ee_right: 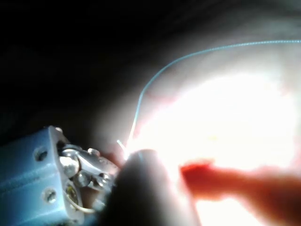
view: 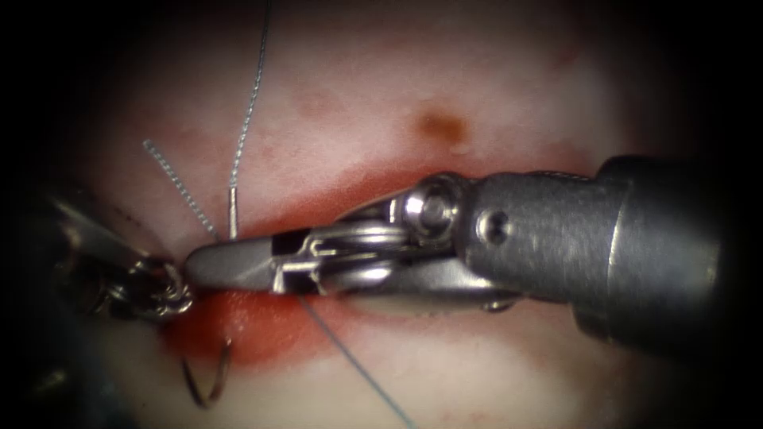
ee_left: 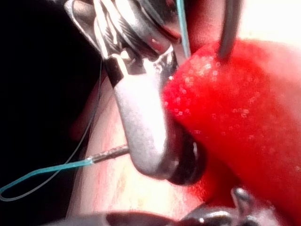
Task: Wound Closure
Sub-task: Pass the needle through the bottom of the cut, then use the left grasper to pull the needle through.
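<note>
One curved needle (view: 208, 381) sits in the tissue (view: 493, 373) nearest the viewer, its point end showing below the right claw (view: 199, 264) and its tail above. That claw lies along the one cut (view: 262, 322), clenched, grasping the needle near its tail. The left claw (view: 163, 290) meets its tip; its grip cannot be told. Two stretches of thread (view: 248, 111) rise beyond.

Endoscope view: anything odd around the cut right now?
Mostly ordinary. The needle is half buried in the tissue below the cut, held by the right end effector. Red fluid pools there, and a brown spot marks the tissue above.
</note>
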Action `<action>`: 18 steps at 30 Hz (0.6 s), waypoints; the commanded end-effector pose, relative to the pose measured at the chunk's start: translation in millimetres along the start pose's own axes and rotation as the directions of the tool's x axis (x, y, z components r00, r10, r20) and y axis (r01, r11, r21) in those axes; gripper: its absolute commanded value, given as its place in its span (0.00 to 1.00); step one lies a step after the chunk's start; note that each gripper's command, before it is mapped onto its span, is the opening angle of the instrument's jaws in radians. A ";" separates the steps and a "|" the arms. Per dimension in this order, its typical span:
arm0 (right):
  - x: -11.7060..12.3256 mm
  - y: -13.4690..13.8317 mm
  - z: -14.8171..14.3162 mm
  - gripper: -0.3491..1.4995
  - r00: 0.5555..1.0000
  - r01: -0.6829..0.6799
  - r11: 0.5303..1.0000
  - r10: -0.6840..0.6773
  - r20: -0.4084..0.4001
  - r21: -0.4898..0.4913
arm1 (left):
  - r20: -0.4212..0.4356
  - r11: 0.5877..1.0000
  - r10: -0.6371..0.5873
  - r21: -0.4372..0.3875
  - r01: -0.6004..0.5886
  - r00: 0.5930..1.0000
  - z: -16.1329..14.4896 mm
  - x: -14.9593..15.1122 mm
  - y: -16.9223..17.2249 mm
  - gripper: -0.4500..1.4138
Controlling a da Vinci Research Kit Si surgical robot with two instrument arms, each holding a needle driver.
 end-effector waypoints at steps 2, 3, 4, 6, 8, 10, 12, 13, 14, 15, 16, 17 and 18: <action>0.6 -0.9 0.9 0.00 1.000 0.003 1.000 -0.003 -0.006 0.007 | 0.010 1.000 0.003 0.002 -0.003 1.000 -0.7 -1.1 -0.5 0.00; 0.6 -0.9 0.9 0.00 1.000 0.004 1.000 -0.004 -0.006 0.007 | 0.014 1.000 0.002 0.003 -0.002 1.000 -0.8 -1.1 -0.6 0.00; 0.6 -0.9 0.8 0.00 1.000 0.004 1.000 -0.004 -0.005 0.007 | 0.014 1.000 0.000 0.005 0.000 1.000 -1.1 -1.0 -0.8 0.00; 0.6 -0.9 0.8 0.00 1.000 0.004 1.000 -0.004 -0.010 0.004 | 0.021 1.000 -0.004 0.008 0.004 1.000 -1.5 -1.0 -1.1 0.00; 0.7 -0.9 0.7 0.00 1.000 0.004 1.000 -0.004 -0.014 0.004 | 0.031 1.000 -0.010 0.022 0.009 0.999 -2.2 -0.9 -1.7 0.00; 0.8 -0.8 0.7 0.00 1.000 0.005 1.000 -0.005 -0.017 0.003 | 0.045 0.999 -0.019 0.032 0.017 0.999 -3.2 -0.8 -2.3 0.00; 0.8 -0.8 0.6 0.00 1.000 0.005 1.000 -0.005 -0.017 0.003 | 0.060 0.999 -0.029 0.045 0.026 0.998 -4.2 -0.5 -3.0 0.00; 0.8 -0.8 0.6 0.00 1.000 0.006 1.000 -0.006 -0.023 0.000 | 0.081 0.998 -0.047 0.054 0.042 0.996 -5.3 -0.1 -3.6 0.00; 0.9 -0.8 0.6 0.00 1.000 0.006 1.000 -0.006 -0.023 0.000 | 0.092 0.998 -0.046 0.056 0.041 0.995 -5.8 0.2 -3.8 0.00; 0.9 -0.7 0.6 0.00 1.000 0.006 1.000 -0.006 -0.023 0.000 | 0.098 0.998 -0.045 0.058 0.040 0.994 -6.2 0.5 -4.0 0.00; 0.9 -0.6 0.5 0.00 1.000 0.007 1.000 -0.007 -0.022 0.000 | 0.109 0.998 -0.037 0.059 0.031 0.993 -6.8 0.8 -4.3 0.00; 0.9 -0.6 0.5 0.00 1.000 0.008 1.000 -0.008 -0.027 0.000 | 0.121 0.998 -0.033 0.058 0.026 0.992 -7.2 1.1 -4.5 0.00; 0.9 -0.5 0.4 0.00 0.999 0.010 1.000 -0.010 -0.033 0.000 | 0.164 0.998 0.036 0.043 -0.044 0.986 -7.9 1.7 -4.8 0.31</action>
